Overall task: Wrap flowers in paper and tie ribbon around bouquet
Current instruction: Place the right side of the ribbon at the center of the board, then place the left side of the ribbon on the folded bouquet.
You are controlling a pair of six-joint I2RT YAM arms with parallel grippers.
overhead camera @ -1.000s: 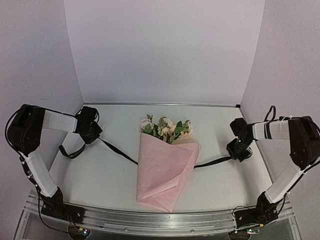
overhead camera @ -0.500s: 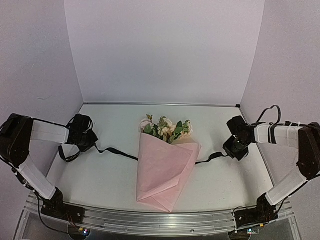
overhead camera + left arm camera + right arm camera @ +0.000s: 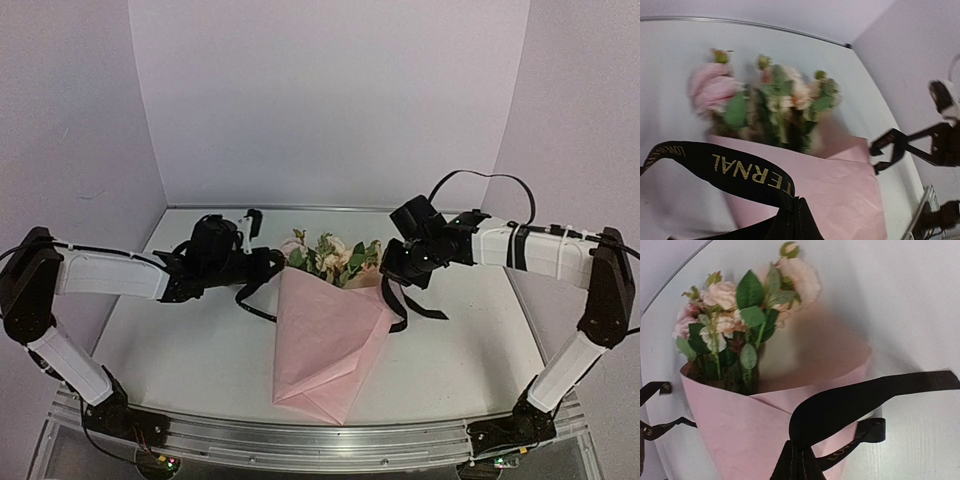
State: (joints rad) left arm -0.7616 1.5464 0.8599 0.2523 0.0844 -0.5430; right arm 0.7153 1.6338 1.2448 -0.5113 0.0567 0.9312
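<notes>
The bouquet lies mid-table: flowers (image 3: 335, 258) with pink blooms and green leaves in a cone of pink paper (image 3: 330, 345). My left gripper (image 3: 272, 262) is at the cone's upper left edge, shut on the black ribbon (image 3: 250, 300). The left wrist view shows the lettered ribbon (image 3: 730, 167) pinched at my gripper (image 3: 792, 220), above the paper (image 3: 850, 195), with the flowers (image 3: 775, 100) beyond. My right gripper (image 3: 392, 272) is at the cone's upper right, shut on the ribbon's other end (image 3: 402, 305). In the right wrist view the ribbon (image 3: 865, 395) loops from my gripper (image 3: 800, 462) over the paper (image 3: 740, 435).
Pale walls close the table (image 3: 200, 350) on the left, back and right. A metal rail (image 3: 300, 440) with both arm bases runs along the near edge. A black cable (image 3: 480, 180) arches above the right arm.
Both arms swung inward from the table's sides to the bouquet's top, carrying the ribbon ends. The ribbon, once stretched out to either side of the cone, now hangs in slack loops beside it.
</notes>
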